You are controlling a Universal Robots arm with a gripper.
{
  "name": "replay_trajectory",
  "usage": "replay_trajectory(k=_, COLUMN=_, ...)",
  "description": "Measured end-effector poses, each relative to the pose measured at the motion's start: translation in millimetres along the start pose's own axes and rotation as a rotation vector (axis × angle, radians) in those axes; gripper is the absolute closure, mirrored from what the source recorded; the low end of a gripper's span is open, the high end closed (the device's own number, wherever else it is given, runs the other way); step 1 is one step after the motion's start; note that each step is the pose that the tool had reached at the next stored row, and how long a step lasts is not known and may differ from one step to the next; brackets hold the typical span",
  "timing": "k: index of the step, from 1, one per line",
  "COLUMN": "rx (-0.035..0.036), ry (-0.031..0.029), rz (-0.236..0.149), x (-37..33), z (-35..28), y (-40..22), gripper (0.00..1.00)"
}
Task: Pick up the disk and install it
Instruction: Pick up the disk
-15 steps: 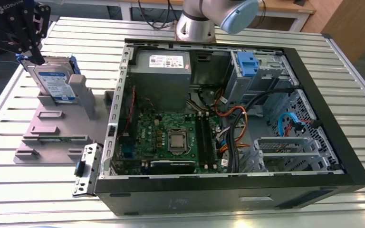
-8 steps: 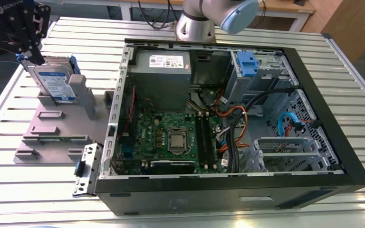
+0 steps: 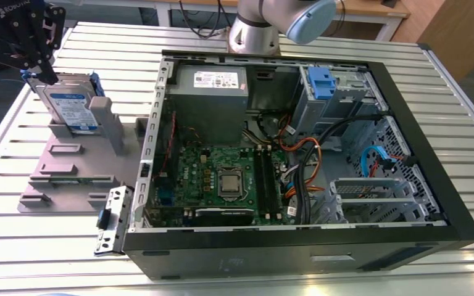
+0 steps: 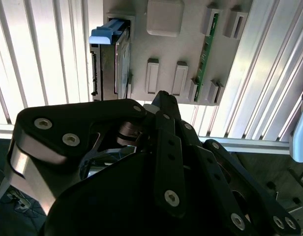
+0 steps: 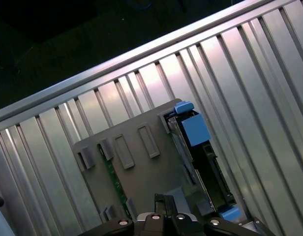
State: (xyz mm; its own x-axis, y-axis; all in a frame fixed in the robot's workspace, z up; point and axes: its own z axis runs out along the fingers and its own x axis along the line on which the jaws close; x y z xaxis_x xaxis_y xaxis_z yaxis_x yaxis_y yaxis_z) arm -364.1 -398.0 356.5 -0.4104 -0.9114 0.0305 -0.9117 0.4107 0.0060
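Observation:
The disk (image 3: 72, 108) stands upright on its edge in a slot of the grey holder plate (image 3: 64, 163), at the exterior view's left; its white-and-blue label faces the camera and blue rails frame it. My black gripper (image 3: 44, 71) hangs just above the disk's upper far corner, and no grip on it is visible. In the second wrist view the disk (image 4: 108, 64) shows edge-on with a blue rail end, apart from the gripper (image 4: 162, 98). The first wrist view shows the disk (image 5: 205, 167) in the holder plate (image 5: 141, 169), beyond the gripper (image 5: 164, 204).
An open black computer case (image 3: 303, 246) lies on the slatted metal table (image 3: 459, 98), with the motherboard, cables and a drive bay with a blue clip (image 3: 323, 83) inside. A green memory stick (image 3: 64, 180) sits in the holder. A small metal bracket (image 3: 109, 222) leans by the case.

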Motion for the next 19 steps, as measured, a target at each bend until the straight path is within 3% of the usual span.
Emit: replay_trajectory(k=19, rx=0.0013, ry=0.0020, rz=-0.014, x=0.0, z=0.0, y=0.0, gripper=0.89)
